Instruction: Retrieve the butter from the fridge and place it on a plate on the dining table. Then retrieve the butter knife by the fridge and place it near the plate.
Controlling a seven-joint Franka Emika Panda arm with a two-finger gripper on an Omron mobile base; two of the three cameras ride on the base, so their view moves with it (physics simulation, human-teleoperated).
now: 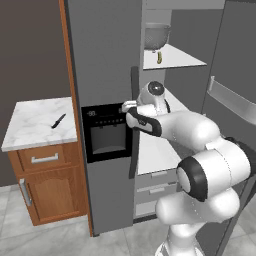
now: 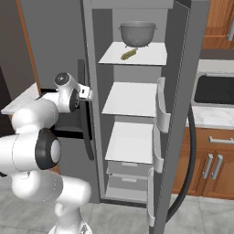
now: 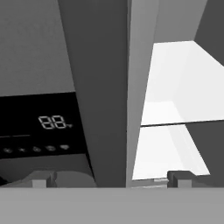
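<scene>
The fridge (image 1: pixel 102 75) has its left door shut and its right door (image 2: pixel 170 114) swung open. On the top white shelf lies the butter (image 1: pixel 159 58) (image 2: pixel 128 55), a small pale olive stick in front of a grey colander (image 2: pixel 137 34). My gripper (image 1: pixel 128 107) (image 2: pixel 87 93) (image 3: pixel 111 179) is open at mid height by the shut door's inner edge and dark handle (image 1: pixel 134 120), well below the butter. Its fingertips (image 3: pixel 43 178) straddle that edge with nothing held. The butter knife (image 1: pixel 58 120) lies on the small marble-topped cabinet left of the fridge. The plate and the dining table are out of view.
The black dispenser panel (image 1: pixel 107 131) (image 3: pixel 39 127) sits just left of the hand. Bare white shelves (image 2: pixel 130 98) and grey drawers (image 2: pixel 128 176) lie below the top shelf. A counter with a dark-fronted appliance (image 2: pixel 215 89) and wood cabinets stands right of the open door.
</scene>
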